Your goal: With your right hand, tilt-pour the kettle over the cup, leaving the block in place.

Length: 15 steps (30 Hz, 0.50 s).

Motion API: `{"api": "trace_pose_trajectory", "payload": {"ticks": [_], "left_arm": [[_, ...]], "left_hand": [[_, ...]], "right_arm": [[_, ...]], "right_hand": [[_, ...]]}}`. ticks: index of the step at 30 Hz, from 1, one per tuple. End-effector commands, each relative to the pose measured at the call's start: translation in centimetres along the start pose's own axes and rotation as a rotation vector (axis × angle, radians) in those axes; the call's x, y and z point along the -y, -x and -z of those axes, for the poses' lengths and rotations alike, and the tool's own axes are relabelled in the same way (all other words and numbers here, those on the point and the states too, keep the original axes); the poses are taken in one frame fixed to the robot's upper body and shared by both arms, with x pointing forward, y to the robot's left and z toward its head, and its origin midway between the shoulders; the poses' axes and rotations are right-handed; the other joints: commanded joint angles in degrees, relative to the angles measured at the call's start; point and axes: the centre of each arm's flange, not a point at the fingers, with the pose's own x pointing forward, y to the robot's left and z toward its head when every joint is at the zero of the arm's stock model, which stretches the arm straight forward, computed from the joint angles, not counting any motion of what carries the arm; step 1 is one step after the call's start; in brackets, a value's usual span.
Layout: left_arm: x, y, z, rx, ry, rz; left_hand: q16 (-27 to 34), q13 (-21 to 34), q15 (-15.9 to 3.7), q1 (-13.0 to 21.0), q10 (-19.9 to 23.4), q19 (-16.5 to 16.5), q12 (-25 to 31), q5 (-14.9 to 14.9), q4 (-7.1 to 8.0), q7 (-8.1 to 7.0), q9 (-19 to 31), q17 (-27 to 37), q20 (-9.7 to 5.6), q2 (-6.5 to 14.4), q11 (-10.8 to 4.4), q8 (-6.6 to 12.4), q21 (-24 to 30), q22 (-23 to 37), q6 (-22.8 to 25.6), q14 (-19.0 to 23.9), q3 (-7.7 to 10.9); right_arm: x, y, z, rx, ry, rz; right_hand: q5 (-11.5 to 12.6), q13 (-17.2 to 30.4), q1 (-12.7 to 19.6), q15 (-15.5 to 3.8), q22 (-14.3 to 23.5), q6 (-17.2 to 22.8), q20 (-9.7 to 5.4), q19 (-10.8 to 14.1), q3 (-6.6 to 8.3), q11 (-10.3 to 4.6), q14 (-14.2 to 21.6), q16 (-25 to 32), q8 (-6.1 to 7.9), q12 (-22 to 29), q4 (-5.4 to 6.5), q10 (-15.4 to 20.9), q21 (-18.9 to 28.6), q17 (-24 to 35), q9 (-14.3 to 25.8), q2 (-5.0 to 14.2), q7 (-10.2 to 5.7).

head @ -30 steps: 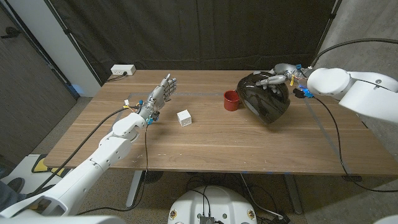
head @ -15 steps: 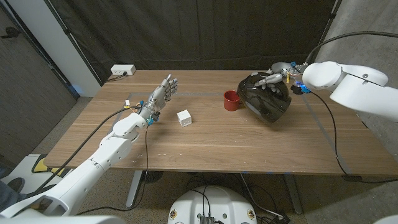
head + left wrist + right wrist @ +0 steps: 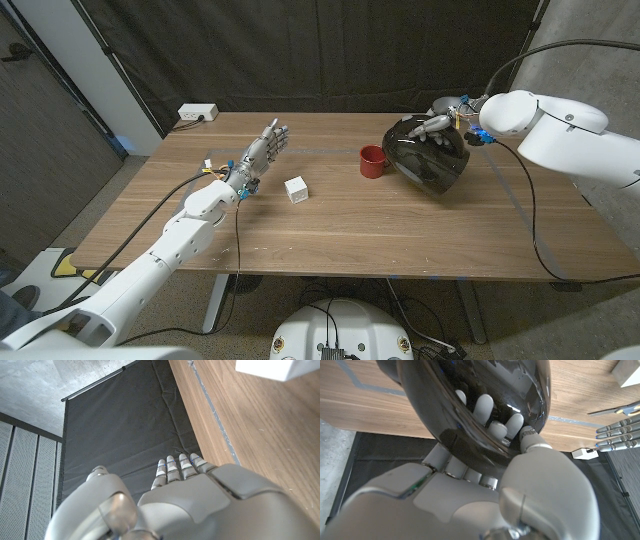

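The right hand point(image 3: 437, 126) grips the black kettle point(image 3: 428, 157) from above, fingers point(image 3: 483, 409) wrapped around its handle (their reflection shows on the glossy body). The kettle leans toward the red cup point(image 3: 372, 160) just beside it. The left hand point(image 3: 258, 155) is empty, fingers straight and apart, near the white block point(image 3: 296, 189).

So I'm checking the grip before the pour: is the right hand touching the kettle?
Touching. In the right wrist view the right hand has its fingers pressed against the black kettle; the head view shows it on the kettle's handle.
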Motion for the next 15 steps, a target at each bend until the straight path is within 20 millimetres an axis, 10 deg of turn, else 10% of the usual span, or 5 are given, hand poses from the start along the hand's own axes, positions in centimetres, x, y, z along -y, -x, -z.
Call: {"api": "trace_pose_trajectory", "payload": {"ticks": [1, 15], "left_arm": [[0.2, -0.4, -0.2, 0.0, -0.003, 0.019], [0.5, -1.2, -0.9, 0.009, -0.018, 0.062]], "left_hand": [[-0.2, 0.2, -0.21, 0.2, 0.0, -0.5, -0.1, -0.1, 0.12, 0.18, 0.1, 0.3, -0.51, 0.0, -0.17, -0.16, -0.2, 0.1, 0.4, 0.0, -0.23], [-0.2, 0.2, -0.27, 0.3, 0.0, -0.5, -0.1, -0.2, 0.13, 0.27, 0.1, 0.3, -0.5, 0.0, -0.29, -0.12, -0.2, 0.1, 0.5, 0.0, -0.38]], "right_arm": [[0.5, -0.7, -1.6, -0.02, 0.063, -0.008], [0.9, -0.6, -2.8, -0.112, 0.15, -0.015]], "right_hand": [[-0.2, 0.0, -7.0, -1.62, -0.2, 1.3, -7.92, 0.6, 0.33, -0.08, 0.7, 0.4, 0.24, 0.4, -0.39, 0.6, 0.6, -0.1, 0.1, 7.36, -1.0], [-0.2, 0.1, -7.2, -1.63, -1.1, 1.1, -7.92, 0.8, 0.74, -0.08, 0.8, 0.4, 0.42, 0.8, -0.7, 0.3, 1.3, -0.3, 0.3, 7.31, -1.01]]}}
